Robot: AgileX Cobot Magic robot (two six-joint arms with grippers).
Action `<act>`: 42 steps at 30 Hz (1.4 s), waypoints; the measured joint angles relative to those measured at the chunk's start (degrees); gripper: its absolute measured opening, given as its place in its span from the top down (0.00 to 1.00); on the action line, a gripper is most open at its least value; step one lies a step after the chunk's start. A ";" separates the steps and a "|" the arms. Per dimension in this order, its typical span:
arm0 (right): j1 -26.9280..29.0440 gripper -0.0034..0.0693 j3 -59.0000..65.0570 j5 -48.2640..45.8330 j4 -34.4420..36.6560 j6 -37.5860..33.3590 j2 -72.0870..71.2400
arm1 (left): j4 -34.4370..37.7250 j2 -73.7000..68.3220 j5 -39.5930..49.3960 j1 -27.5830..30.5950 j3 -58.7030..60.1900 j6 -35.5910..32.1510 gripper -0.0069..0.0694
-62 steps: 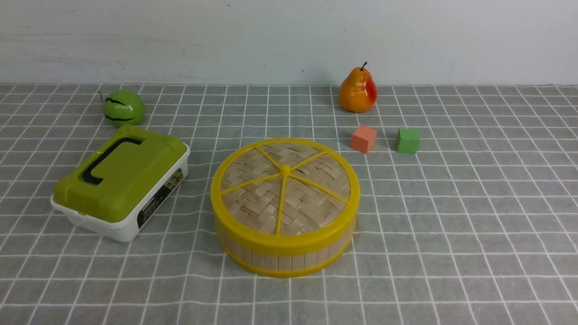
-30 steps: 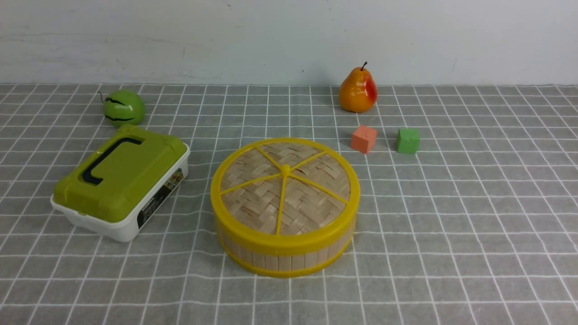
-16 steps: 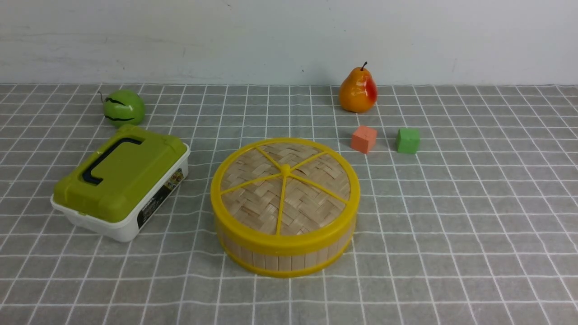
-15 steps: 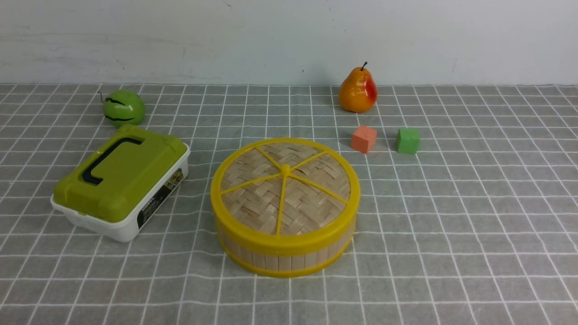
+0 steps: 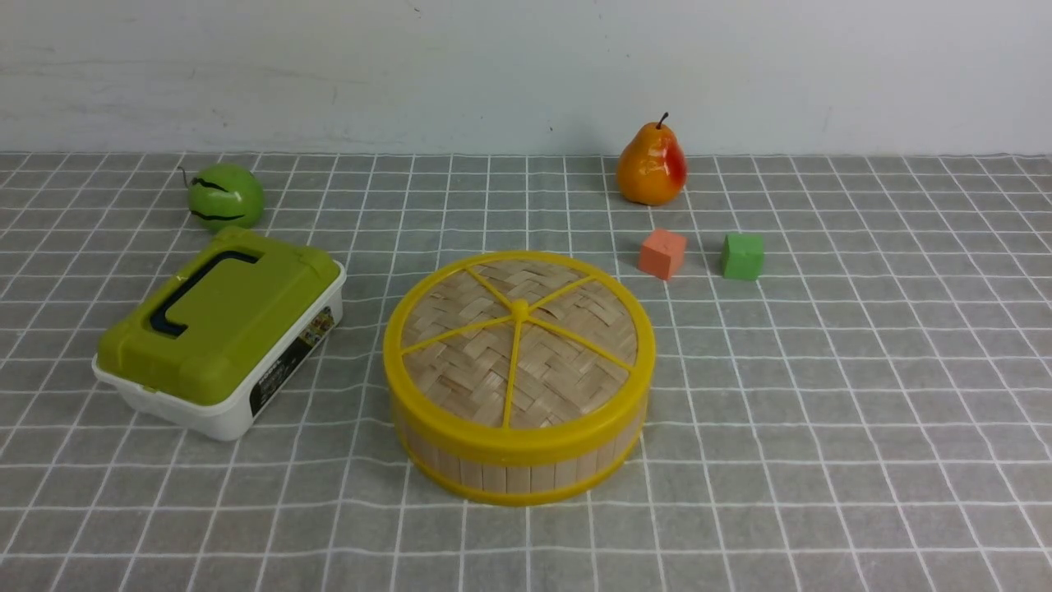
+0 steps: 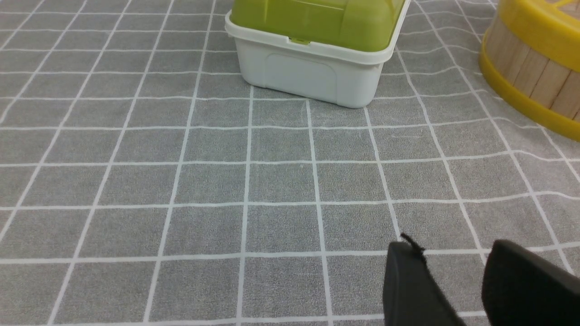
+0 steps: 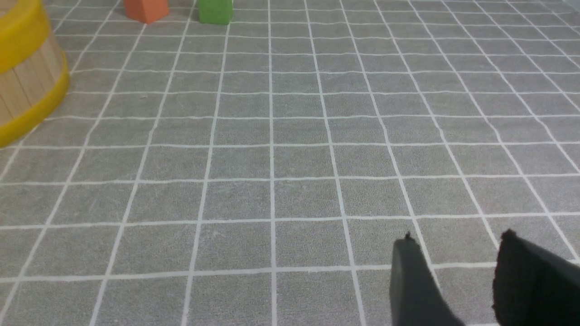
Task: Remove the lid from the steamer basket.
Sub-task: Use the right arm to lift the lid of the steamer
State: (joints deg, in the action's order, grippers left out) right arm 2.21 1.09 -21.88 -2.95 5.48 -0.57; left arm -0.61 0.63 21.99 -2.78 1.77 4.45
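- Step: the start; lid (image 5: 519, 353) sits seated on basket (image 5: 514, 470), untouched.
- Place: mid-cloth (image 5: 822, 411); box (image 5: 222, 329) at its 9 o'clock, orange cube (image 5: 662, 253) at 1 o'clock.
- Effectors: left gripper (image 6: 451, 248) and right gripper (image 7: 457, 238), jaws spread, empty, clear of basket.
- Next, probably: reach over, pinch knob (image 5: 519, 310), lift straight up.
- Lid: woven bamboo disc, yellow rim, five spokes.

The left pincer (image 6: 453, 260) shows as two matte black fingers (image 6: 412, 285), flat-sided and tapering to blunt tips, one with a small frayed tuft. The right pincer (image 7: 457, 258) has the same black pair, each tip with a small nub.
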 joint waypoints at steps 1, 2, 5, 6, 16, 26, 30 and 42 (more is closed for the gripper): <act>0.00 0.62 0.00 0.00 0.00 0.00 0.00 | 0.00 0.00 0.00 0.00 0.00 0.00 0.60; 0.00 0.62 0.00 0.05 0.23 0.00 0.00 | 0.00 0.00 0.00 0.00 0.00 0.00 0.60; 0.00 0.62 0.00 0.16 1.90 0.00 0.00 | 0.00 0.00 0.00 0.00 0.00 0.00 0.60; 0.00 0.62 0.00 0.16 2.95 0.00 0.00 | 0.00 0.00 0.00 0.00 0.00 0.00 0.60; 0.00 0.62 0.44 1.52 43.08 12.93 0.00 | 0.00 0.00 0.00 0.00 0.00 0.00 0.60; 0.00 0.62 0.44 3.78 53.80 9.69 0.00 | 0.00 0.00 0.00 0.00 0.00 0.00 0.60; 0.00 0.62 0.44 1.40 53.84 0.13 0.00 | 0.00 0.00 0.00 0.00 0.00 0.00 0.60; 0.00 0.97 -25.57 -12.68 45.72 -26.04 16.05 | 0.00 0.00 0.00 0.00 0.00 0.00 0.60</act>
State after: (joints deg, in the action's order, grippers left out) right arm 2.21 -24.48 -34.57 42.77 -20.56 15.48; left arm -0.61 0.63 21.99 -2.78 1.77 4.45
